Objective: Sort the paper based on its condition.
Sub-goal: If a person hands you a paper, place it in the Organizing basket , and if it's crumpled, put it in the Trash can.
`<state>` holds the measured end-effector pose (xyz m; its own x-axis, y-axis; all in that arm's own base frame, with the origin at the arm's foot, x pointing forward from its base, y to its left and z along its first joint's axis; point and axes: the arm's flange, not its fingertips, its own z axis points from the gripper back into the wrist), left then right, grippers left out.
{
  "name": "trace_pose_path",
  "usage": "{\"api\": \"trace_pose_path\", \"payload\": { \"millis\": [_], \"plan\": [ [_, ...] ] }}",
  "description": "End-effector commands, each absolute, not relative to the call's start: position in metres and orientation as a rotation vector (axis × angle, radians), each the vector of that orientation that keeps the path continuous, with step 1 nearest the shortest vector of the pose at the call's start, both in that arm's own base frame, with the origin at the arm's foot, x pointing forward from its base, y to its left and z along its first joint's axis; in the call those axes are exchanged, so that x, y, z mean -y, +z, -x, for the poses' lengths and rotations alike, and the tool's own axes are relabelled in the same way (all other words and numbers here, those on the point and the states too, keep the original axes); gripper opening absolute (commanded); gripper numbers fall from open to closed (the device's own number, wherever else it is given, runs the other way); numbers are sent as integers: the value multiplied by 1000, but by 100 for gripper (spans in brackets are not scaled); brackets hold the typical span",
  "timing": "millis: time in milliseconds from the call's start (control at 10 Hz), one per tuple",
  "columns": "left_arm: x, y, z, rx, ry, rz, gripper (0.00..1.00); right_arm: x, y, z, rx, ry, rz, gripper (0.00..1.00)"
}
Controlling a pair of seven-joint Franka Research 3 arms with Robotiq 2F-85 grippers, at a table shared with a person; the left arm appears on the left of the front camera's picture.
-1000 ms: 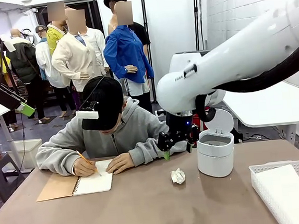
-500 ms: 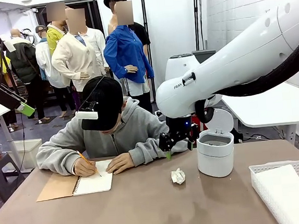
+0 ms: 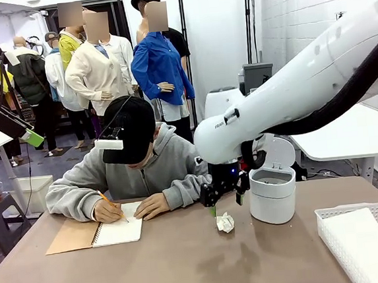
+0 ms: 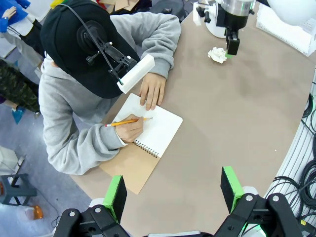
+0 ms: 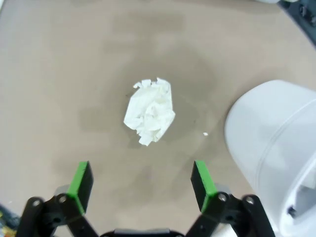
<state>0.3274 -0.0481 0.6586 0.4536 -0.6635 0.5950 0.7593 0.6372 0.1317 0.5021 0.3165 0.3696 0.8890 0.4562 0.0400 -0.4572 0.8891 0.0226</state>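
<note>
A crumpled ball of white paper (image 3: 225, 222) lies on the brown table, just left of the white bin. My right gripper (image 3: 226, 201) hangs open a little above it, apart from it. In the right wrist view the ball (image 5: 149, 112) sits on the table ahead of the open gripper (image 5: 141, 183), roughly centred between the green pads. Flat white sheets (image 3: 365, 245) lie in the lattice basket at the right. High over the table, my left gripper (image 4: 174, 192) is open and holds nothing. Far off in that view are the ball (image 4: 216, 54) and the right gripper (image 4: 232, 45).
A white bin (image 3: 271, 194) with its lid up stands close to the right of the ball; its wall (image 5: 276, 148) is near my right finger. The white basket (image 3: 328, 219) is at the front right. A person writes with a pencil in a spiral notebook (image 3: 121, 232) at the left.
My right gripper has come down and slightly left toward the crumpled ball. The ball, the bin and the person have stayed put.
</note>
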Motion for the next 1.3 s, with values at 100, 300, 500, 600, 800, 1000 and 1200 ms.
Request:
{"api": "trace_pose_path", "payload": {
  "millis": [100, 300, 500, 600, 800, 1000, 1200],
  "plan": [
    [48, 659, -327, 659, -882, 160, 100, -333, 346, -510, 43, 445, 51, 100],
    [48, 659, -327, 659, -882, 160, 100, -337, 328, -515, 18, 430, 33, 100],
    [48, 659, -327, 659, -882, 160, 100, -339, 308, -524, -6, 422, 30, 100],
    [48, 659, -327, 659, -882, 160, 100, -340, 303, -529, 2, 420, 23, 100],
    [48, 659, -327, 659, -882, 160, 100, -338, 300, -536, 17, 417, 33, 100],
    [48, 659, -327, 659, -882, 160, 100, -338, 299, -544, 24, 400, 23, 100],
    [48, 659, -327, 659, -882, 160, 100, -334, 301, -535, -11, 429, 1, 100]
  ]
}}
